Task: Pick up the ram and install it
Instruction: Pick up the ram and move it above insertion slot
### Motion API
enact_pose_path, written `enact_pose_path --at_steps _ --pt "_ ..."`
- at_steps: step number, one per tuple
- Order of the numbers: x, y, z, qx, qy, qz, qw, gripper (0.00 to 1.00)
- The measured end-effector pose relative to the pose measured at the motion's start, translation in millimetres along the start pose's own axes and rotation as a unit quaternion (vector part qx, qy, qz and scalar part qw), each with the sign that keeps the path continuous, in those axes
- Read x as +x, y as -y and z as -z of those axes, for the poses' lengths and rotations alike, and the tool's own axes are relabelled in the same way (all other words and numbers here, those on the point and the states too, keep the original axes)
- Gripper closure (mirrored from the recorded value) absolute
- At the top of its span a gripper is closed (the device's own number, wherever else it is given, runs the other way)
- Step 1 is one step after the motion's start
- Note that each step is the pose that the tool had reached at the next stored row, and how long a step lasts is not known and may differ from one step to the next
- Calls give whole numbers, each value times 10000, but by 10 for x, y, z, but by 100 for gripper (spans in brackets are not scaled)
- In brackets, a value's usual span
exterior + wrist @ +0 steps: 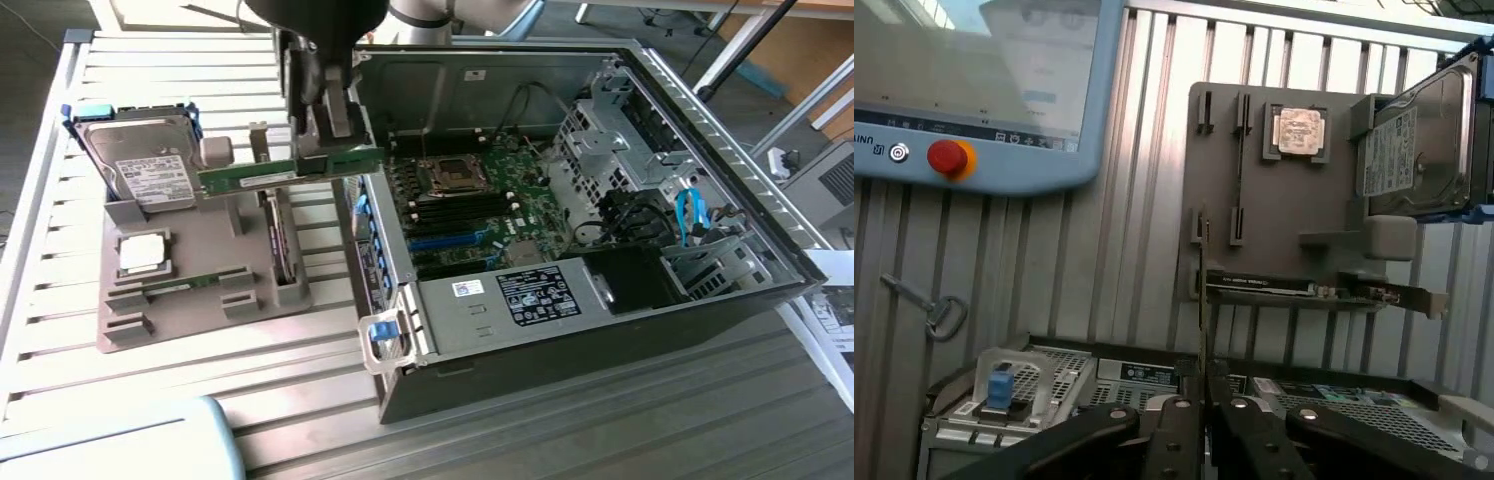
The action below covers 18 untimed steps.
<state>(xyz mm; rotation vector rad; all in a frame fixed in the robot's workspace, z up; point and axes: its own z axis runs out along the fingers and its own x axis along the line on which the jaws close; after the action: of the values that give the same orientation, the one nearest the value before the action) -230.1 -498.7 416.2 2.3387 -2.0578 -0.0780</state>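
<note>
**Claw holds the ram up beside the open computer**

Closest to us, in the low corner on the exterior view's left, a pale blue plastic control pad [120,440] lies on the ribbed metal desk [561,440]. Next comes the big black metal computer case [601,360]. It lies on its side with the cover off, so the green main board [467,215] inside faces up and can be reached from above. Long dark slots [461,205] run across that board.

Further back, on the exterior view's left, sits a flat grey plastic holder [200,300]. It has little walls and grooves, most likely so each part stays put and is easy to grab. A small square silver chip [144,252] rests in one pocket.

Above the holder's edge nearest the case, in the upper middle-left of that picture, hangs the dark metal claw [320,155]. It is closed tight on the ram [260,180], a thin, long green stick. The claw pinches it nearer the end toward the case, yet the stick looks about level. The ram is up in the air, out of the holder, between holder and case.

Farthest back, a silver box-shaped hard drive [147,160] stands propped at the holder's far end.
</note>
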Motion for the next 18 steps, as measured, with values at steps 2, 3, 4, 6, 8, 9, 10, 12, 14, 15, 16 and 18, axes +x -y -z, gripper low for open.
enact_pose_path --at_steps 2,3,4,6,8,9,10,12,14,15,16,18 --pt "11 89 -3 -3 0 0 10000 87" --pt "17 131 -8 -4 1 0 10000 87" --pt "21 161 -10 -5 1 0 10000 87" --pt "34 265 -13 -9 1 -1 10000 87" --pt "47 360 -14 -12 2 0 10000 87" --pt "52 402 -15 -13 2 0 10000 87" --pt "57 449 -14 -15 2 -1 10000 87" --pt "70 539 -14 -17 2 0 10000 87" --pt "81 626 -15 -18 2 0 10000 87" --pt "88 681 -17 -18 3 -1 10000 87" --pt "94 727 -18 -19 3 0 10000 87" --pt "105 813 -21 -20 3 0 10000 87"
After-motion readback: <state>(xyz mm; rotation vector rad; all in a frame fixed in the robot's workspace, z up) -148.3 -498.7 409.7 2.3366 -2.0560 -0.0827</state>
